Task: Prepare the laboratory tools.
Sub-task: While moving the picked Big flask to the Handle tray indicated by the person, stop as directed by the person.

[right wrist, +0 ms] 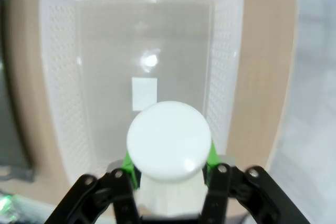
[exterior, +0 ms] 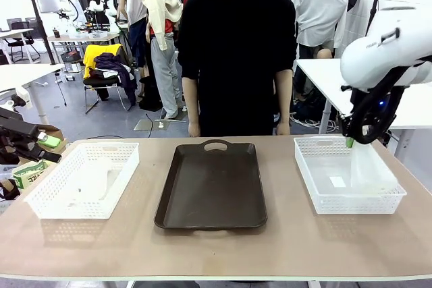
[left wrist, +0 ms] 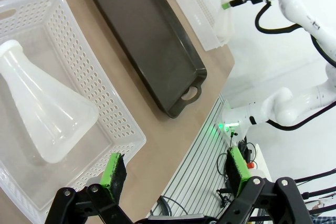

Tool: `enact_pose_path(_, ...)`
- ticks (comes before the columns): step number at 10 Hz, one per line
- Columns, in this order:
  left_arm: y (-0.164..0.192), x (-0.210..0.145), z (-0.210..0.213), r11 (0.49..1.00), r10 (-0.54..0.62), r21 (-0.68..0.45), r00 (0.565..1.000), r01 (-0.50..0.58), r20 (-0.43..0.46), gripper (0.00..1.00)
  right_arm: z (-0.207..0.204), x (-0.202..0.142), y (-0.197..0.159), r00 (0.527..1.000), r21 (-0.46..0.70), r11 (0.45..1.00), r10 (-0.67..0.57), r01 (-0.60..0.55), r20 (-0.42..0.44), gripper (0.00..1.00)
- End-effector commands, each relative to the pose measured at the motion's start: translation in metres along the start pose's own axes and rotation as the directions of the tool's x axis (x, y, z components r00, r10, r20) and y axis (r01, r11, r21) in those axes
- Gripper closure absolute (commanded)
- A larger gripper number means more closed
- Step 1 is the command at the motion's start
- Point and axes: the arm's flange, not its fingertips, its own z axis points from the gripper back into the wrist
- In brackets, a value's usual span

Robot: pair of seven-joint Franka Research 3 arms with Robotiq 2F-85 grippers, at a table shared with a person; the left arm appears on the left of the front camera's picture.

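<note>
Wooden table [exterior: 216, 247]: dark brown handled tray [exterior: 210, 183] at centre, handles at near and far ends. One white mesh basket [exterior: 67, 208] left of it, a second white mesh basket [exterior: 358, 205] right, both apart from the tray. Person in black top [exterior: 236, 52] stands at the far edge.

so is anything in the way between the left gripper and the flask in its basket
Nothing visible does. The open left gripper hangs near the white basket, where the flask lies on its side, uncovered; only the basket's walls surround it.
</note>
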Motion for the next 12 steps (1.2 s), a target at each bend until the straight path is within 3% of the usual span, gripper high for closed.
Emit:
enact_pose_path(1,-0.001,0.0,0.002,1.0,-0.004,-0.003,1.0,0.004,0.001,0.0,0.016,-0.01,-0.006,0.999,0.061,0.998,0.012,-0.014,0.033,1.0)
enact_pose_path(6,-0.001,0.0,0.002,1.0,-0.004,-0.003,1.0,0.004,0.001,0.0,0.061,-0.026,0.005,0.988,0.074,0.994,0.068,-0.079,0.138,1.0)
enact_pose_path(12,-0.001,0.0,0.002,1.0,-0.004,-0.003,1.0,0.004,0.001,0.0,0.105,-0.061,0.012,0.973,0.076,0.987,0.123,-0.14,0.196,1.0)
